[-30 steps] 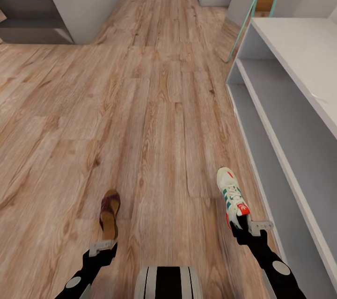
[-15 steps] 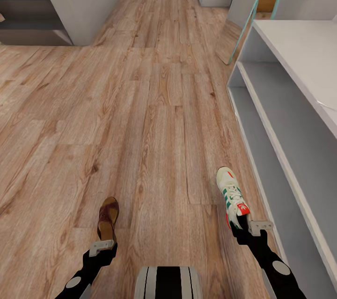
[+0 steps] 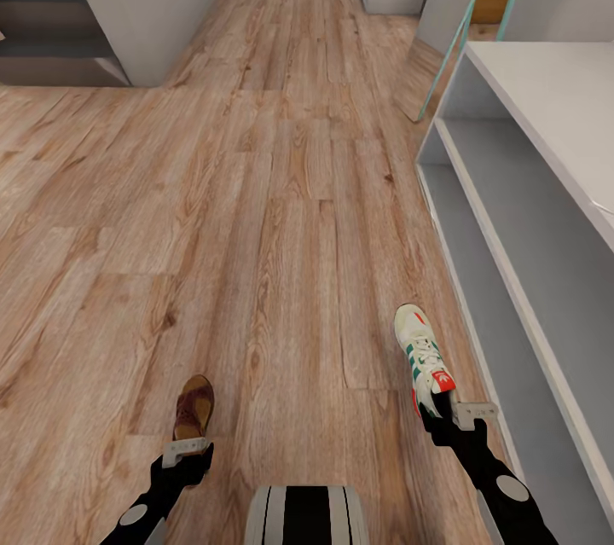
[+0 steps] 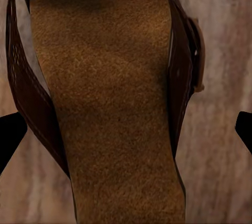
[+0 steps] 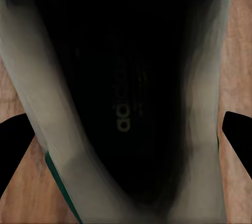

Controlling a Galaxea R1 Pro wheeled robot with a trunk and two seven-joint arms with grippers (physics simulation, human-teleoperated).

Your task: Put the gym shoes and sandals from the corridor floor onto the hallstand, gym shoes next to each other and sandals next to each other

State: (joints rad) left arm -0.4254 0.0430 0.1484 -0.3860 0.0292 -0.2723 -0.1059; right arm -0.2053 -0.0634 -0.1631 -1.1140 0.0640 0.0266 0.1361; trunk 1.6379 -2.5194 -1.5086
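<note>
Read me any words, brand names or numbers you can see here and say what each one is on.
"adidas": printed pale on the dark insole inside the gym shoe, seen in the right wrist view.
Fainter print beside it on the same insole: too blurred to read.
The sandal carries no readable text.

The sneaker (image 3: 423, 360) is white with green stripes and a red-orange heel. The sandal (image 3: 194, 408) is dark brown, its insole tan. Lower right, the rack (image 3: 546, 212) is pale grey.

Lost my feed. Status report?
Left gripper over the sandal, jaws spread either side. Right gripper at the sneaker's heel. Shoe rack to the right. Nothing blocking.
</note>
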